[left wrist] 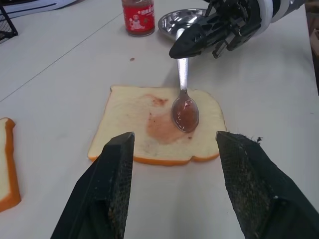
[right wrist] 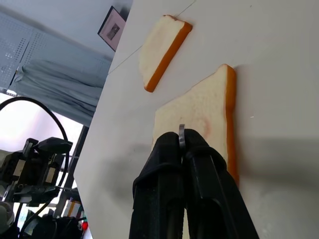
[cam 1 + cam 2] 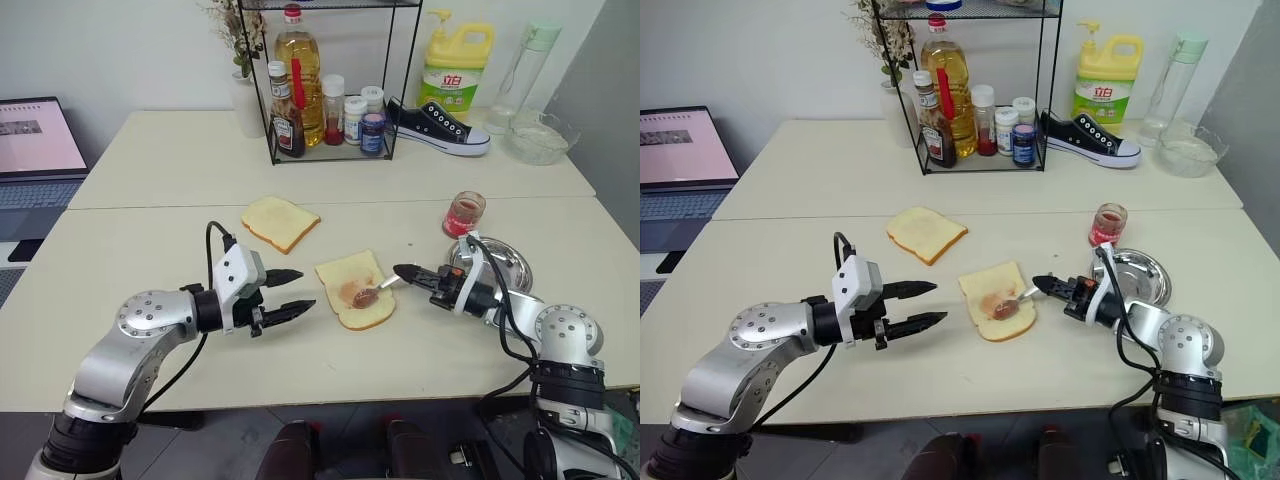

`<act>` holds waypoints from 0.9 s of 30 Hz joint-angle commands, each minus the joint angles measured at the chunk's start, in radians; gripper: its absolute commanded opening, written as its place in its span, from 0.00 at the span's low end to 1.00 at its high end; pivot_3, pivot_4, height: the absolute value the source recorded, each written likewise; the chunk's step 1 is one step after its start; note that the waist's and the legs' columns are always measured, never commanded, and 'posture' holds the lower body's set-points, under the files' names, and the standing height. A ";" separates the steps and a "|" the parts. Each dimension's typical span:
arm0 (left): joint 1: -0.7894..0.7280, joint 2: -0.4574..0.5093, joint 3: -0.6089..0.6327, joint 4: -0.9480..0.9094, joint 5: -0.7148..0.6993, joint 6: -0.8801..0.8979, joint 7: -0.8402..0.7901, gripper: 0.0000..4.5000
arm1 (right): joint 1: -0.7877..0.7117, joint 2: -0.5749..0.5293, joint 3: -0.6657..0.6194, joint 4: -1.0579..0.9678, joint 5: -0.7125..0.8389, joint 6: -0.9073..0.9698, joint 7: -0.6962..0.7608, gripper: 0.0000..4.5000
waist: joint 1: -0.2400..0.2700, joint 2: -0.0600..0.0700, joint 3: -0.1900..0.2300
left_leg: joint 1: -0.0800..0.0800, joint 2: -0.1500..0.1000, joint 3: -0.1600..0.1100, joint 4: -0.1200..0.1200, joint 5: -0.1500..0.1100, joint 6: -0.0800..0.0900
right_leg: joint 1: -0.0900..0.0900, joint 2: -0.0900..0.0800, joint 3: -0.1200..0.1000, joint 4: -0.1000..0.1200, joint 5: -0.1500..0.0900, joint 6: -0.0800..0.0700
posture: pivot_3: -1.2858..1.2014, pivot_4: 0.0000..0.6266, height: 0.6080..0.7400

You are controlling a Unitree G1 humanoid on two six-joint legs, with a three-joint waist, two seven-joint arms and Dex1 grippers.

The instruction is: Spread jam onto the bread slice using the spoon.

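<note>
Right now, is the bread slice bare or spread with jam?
Partly spread: the bread slice carries a thin reddish smear by the spoon bowl; the rest is bare.

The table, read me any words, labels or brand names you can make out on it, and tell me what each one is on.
"立白": green label of the yellow detergent jug.
Red label on the jam jar: white characters and a small picture, too blurred to read.
Ketchup bottle and small spice jars in the wire rack: labels too small to read.
Laptop screen: a line of text, unreadable.
</note>
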 commanded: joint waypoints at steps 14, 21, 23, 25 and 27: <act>-0.228 -0.031 -0.080 0.151 0.024 -0.066 -0.109 0.61 | 0.032 0.078 -0.256 -0.318 0.370 -0.127 -0.490 0.00 | 0.005 0.000 0.000 | -0.001 0.000 -0.001 0.000 0.000 0.000 | 0.000 0.000 -0.001 0.000 0.000 0.000 | 0.52 0.24 1.00; -0.473 -0.141 -0.209 0.267 0.037 -0.064 -0.210 0.61 | 0.217 -0.105 -0.363 -0.471 0.564 -0.265 -0.693 0.00 | 0.009 0.000 0.000 | -0.001 -0.001 0.001 0.001 0.000 0.000 | 0.001 0.000 0.000 0.000 0.000 0.000 | 0.52 0.24 1.00; -0.504 -0.171 -0.227 0.297 0.051 -0.075 -0.221 0.61 | 0.253 -0.145 -0.357 -0.469 0.579 -0.293 -0.702 0.00 | 0.005 0.000 0.000 | -0.001 -0.001 0.001 0.001 0.000 0.000 | 0.001 0.000 0.000 0.000 0.000 0.000 | 0.52 0.24 1.00; -0.525 -0.195 -0.240 0.325 0.063 -0.092 -0.233 0.61 | 0.284 -0.177 -0.348 -0.456 0.576 -0.311 -0.696 0.00 | -0.006 0.000 0.000 | -0.001 0.000 0.001 0.000 0.000 0.000 | 0.001 0.001 0.000 0.000 0.000 0.000 | 0.52 0.24 1.00; -0.589 -0.273 -0.302 0.426 0.114 -0.154 -0.246 0.61 | 0.328 -0.225 -0.353 -0.374 0.501 -0.318 -0.630 0.00 | -0.005 0.000 0.000 | -0.001 0.001 0.001 0.000 0.000 0.000 | 0.000 0.002 0.001 0.000 0.000 0.000 | 0.52 0.24 1.00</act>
